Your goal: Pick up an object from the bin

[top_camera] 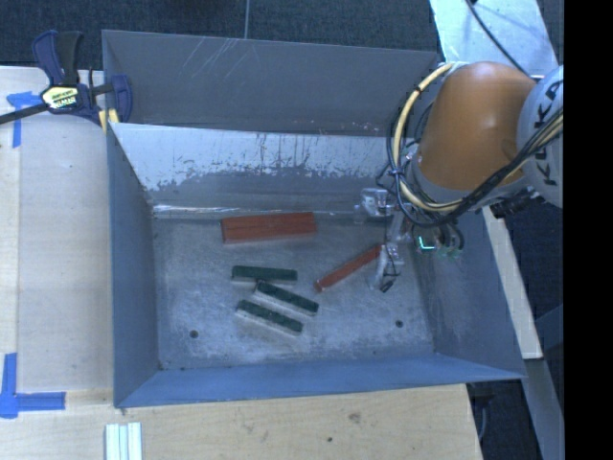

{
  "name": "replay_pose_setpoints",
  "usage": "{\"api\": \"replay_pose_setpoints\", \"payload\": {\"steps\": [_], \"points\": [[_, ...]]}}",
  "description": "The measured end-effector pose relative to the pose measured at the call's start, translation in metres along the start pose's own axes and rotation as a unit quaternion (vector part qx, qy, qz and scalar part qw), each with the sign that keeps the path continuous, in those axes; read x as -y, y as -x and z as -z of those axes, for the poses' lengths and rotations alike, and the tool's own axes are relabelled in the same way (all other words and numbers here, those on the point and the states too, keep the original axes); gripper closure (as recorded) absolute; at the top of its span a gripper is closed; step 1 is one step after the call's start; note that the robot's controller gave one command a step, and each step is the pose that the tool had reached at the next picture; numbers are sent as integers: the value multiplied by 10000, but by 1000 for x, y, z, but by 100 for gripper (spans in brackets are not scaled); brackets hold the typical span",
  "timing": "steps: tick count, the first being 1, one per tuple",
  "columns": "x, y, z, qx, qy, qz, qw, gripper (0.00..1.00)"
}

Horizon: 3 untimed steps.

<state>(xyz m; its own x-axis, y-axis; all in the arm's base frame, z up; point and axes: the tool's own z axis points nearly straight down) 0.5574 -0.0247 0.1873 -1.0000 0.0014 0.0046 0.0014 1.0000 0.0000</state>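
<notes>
My gripper (388, 274) hangs low over the right part of the bin floor, under the orange dome. A thin red-brown stick (347, 268) lies slanted just to its left, its upper right end reaching up to the gripper. Whether the stick is gripped cannot be made out. Further left, three dark green bars lie close together: one (263, 273) at the top, one (286, 297) in the middle, one (269, 316) nearest the front.
A wider red-brown block (268, 227) lies flat along the back of the floor. The bin's right wall slopes up close beside the gripper. The floor's left part and front strip are bare.
</notes>
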Motion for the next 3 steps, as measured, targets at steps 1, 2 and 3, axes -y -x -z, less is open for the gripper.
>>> {"api": "replay_pose_setpoints", "payload": {"steps": [1, 2, 3], "points": [[28, 27, -120, 11, -3, 1385, 9904, 0], [28, 28, -116, 42, -6, 1381, 9904, 100], [33, 43, 69, 88, -25, 2214, 9751, 100]]}}
